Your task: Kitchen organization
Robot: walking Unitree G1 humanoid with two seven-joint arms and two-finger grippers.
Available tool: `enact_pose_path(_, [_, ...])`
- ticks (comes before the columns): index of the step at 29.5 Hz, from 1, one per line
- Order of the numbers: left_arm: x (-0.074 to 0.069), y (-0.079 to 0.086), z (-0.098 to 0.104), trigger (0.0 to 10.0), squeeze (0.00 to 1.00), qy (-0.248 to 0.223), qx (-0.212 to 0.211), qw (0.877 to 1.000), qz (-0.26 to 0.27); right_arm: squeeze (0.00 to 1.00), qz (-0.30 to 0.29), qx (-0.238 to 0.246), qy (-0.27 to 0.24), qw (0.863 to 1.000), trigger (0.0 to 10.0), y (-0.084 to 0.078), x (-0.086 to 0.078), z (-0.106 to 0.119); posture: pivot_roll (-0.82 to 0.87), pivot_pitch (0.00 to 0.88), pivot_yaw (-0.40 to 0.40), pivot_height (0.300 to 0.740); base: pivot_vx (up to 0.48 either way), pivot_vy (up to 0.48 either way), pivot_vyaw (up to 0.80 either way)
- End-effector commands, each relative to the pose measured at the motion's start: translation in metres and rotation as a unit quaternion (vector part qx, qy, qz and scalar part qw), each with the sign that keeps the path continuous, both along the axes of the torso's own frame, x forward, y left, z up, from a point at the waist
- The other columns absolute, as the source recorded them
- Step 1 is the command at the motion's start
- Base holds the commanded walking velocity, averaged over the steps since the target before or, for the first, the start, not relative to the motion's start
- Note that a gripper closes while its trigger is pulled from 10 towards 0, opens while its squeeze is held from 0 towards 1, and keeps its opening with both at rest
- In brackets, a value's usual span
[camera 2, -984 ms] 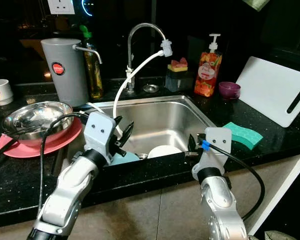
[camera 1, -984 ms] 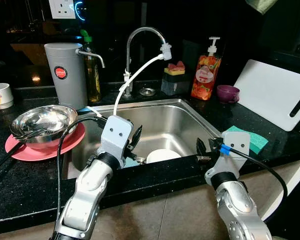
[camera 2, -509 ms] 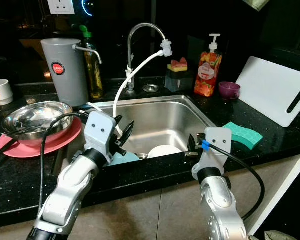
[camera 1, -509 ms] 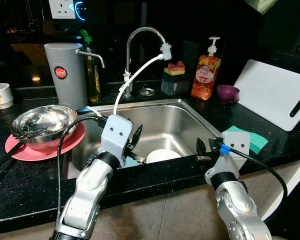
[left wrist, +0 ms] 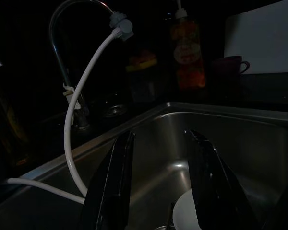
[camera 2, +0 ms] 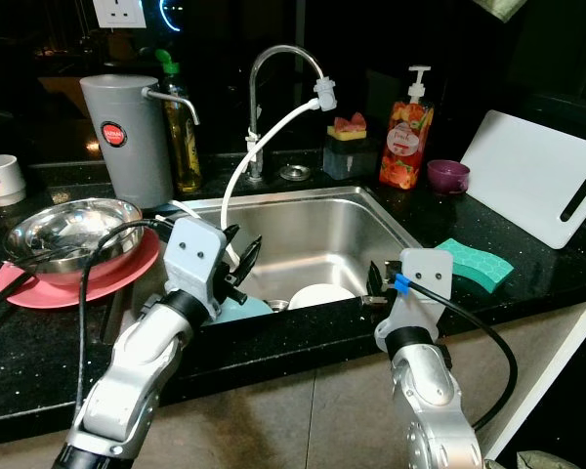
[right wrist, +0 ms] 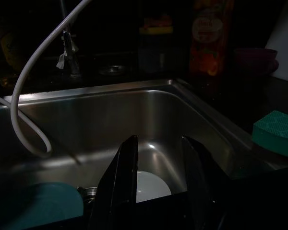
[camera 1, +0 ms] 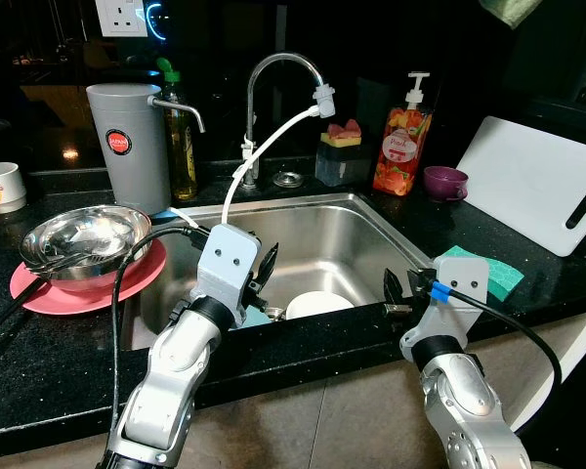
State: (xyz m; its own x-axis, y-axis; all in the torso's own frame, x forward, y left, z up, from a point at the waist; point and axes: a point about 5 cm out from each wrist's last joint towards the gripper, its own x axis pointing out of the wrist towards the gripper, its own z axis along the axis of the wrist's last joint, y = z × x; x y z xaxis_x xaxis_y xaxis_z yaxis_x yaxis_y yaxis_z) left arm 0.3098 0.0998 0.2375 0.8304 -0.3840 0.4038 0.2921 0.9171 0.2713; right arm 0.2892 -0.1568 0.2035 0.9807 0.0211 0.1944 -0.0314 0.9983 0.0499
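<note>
While the near rim of the sink (camera 1: 303, 203) hides most of a white dish (camera 1: 317, 304) and teal plate (camera 2: 242, 309), both the left gripper (camera 1: 264, 277) and right gripper (camera 1: 393, 290) hover empty, fingers apart.

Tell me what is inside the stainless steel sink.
In the stainless steel sink lie a round white plate and a teal dish, with a white hose dangling in. The counter edge hides the sink's front.
</note>
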Motion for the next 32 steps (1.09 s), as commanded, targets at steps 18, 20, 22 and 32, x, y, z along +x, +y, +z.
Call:
enact_pose_path(18, [0.0014,-0.001,-0.0036,10.0,0.0,0.007,0.002,1.0,0.0,0.0,-0.002,0.0,0.001,1.0,10.0,0.0009,0.001,-0.0007,0.04,0.037,-0.061,0.74,0.0,0.0,0.0])
enact_pose_path(20, [0.0014,-0.001,-0.0037,10.0,0.0,0.007,0.002,1.0,0.0,0.0,-0.002,0.0,0.001,1.0,10.0,0.0008,0.001,-0.0008,0.04,0.037,-0.061,0.74,0.0,0.0,0.0])
enact_pose_path(22, [0.0014,-0.0011,-0.0038,10.0,0.0,0.008,0.002,1.0,0.0,0.0,-0.002,0.0,0.001,1.0,10.0,0.0008,0.0009,-0.0008,0.04,0.037,-0.061,0.74,0.0,0.0,0.0])
enact_pose_path(32, [0.0017,-0.0015,-0.0039,10.0,0.0,0.008,0.002,1.0,0.001,0.0,-0.002,0.0,0.001,1.0,10.0,0.0007,0.0011,-0.0006,0.04,0.038,-0.061,0.74,0.0,0.0,0.0])
